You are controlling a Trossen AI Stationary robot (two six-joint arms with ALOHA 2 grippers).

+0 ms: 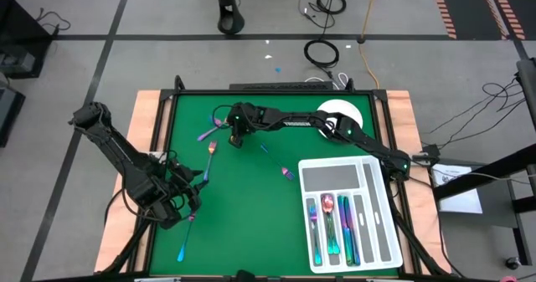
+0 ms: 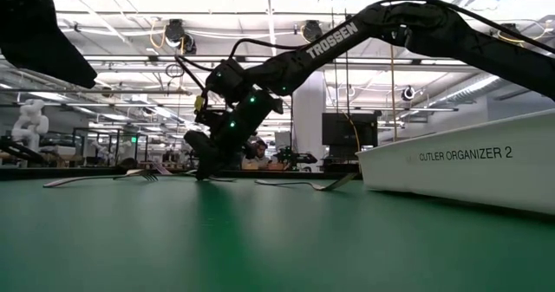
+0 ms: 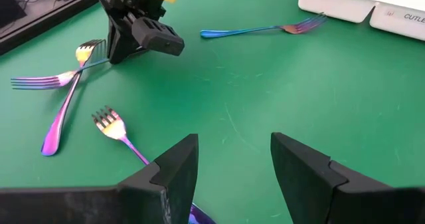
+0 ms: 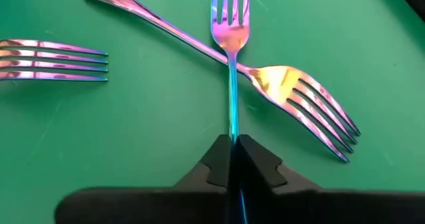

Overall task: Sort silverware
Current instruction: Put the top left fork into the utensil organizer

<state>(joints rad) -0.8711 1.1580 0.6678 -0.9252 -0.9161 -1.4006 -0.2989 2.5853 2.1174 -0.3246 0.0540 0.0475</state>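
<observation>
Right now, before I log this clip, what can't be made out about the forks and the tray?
- Held fork: its handle end is hidden by the right gripper's shut fingers, right wrist view.
- Tray: the pieces inside are too small to sort by type, high view.
- Tray interior: hidden by its own wall, low view.
- Fork near the left gripper: its handle is hidden behind a finger, left wrist view.

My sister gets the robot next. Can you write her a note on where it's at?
Right gripper: shut on a fork's handle, left part of the mat; that fork lies across another fork.
Left gripper: open, empty, raised at the mat's left edge.
Done: several pieces in the tray.
Left: about six pieces loose on the mat, mostly forks, counting the gripped one; one lies near the tray.
</observation>
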